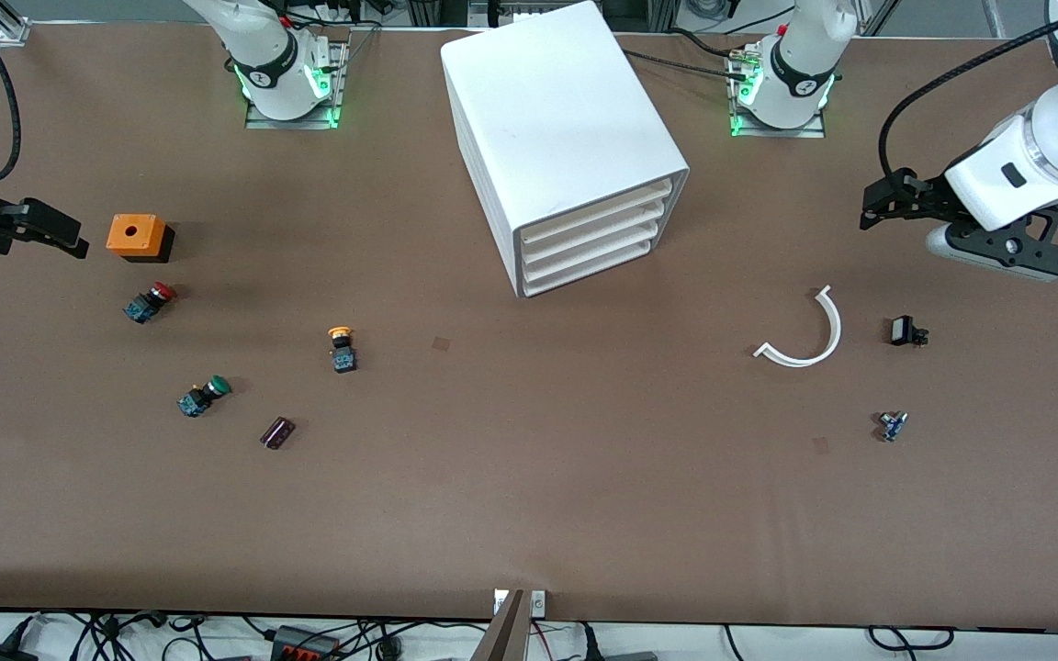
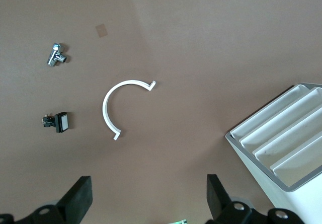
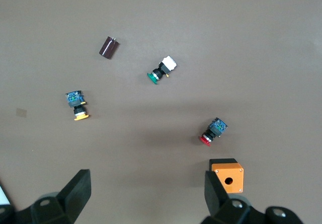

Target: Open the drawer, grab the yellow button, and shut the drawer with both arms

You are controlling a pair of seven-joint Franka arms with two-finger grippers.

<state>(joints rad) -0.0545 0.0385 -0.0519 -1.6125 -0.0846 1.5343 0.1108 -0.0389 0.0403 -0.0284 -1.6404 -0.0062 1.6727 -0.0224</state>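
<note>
Still shut, the drawer (image 1: 595, 210) fronts toward the left gripper (image 1: 896, 209), nearer than the right gripper (image 1: 33, 229); both jaws apart.

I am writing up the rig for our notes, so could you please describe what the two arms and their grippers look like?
Both arms are glossy white with dark grey joint bands, and their bases glow green. Black cables loop along each arm. The left gripper has a white body on a black bracket with black jaws. The right gripper is black with a whitish rounded part beneath.

High front camera, two downward wrist cameras
</note>
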